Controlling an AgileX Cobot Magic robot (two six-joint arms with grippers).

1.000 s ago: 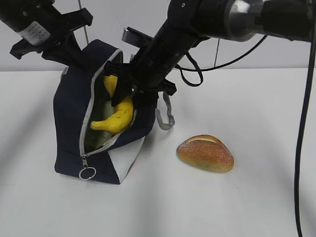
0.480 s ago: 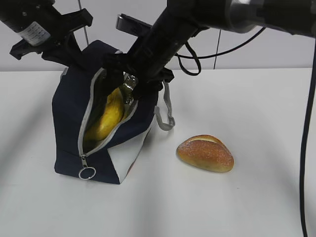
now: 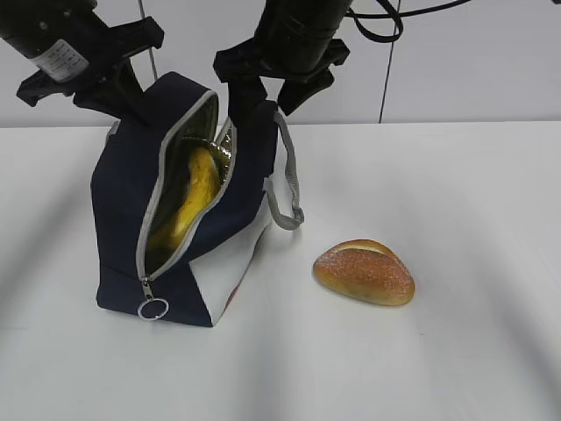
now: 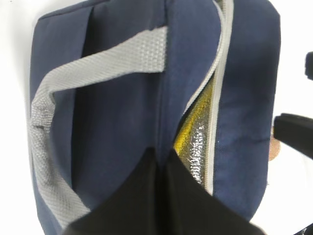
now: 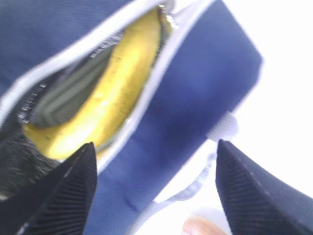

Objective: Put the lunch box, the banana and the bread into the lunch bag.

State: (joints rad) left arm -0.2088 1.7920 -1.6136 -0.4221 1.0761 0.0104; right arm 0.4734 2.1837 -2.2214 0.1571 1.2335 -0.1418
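Banana (image 3: 195, 189): lies inside the open lunch bag (image 3: 131, 202), free of both hands.
Left hand (image 4: 159, 166): pinched tight on the bag's top edge, holding the mouth open.
Right hand (image 3: 272, 83): wide and empty above the bag.
Bread (image 3: 365, 271): on the bench (image 3: 438, 351), right of the bag.
Next step: descend over the roll's middle, grip across its short width, gently.

The lunch bag (image 3: 188, 219) stands on the table (image 3: 456, 351) directly below the right gripper (image 3: 263, 83), its zipped opening gaping upward toward the spread jaws. The banana (image 3: 188, 197) lies inside the bag, under that gripper. The left gripper (image 4: 159, 196) sits at the bag's upper rear edge, clamped on the fabric. The bread (image 3: 365, 271) rests on the table, below and to the right of the right gripper, apart from the bag.
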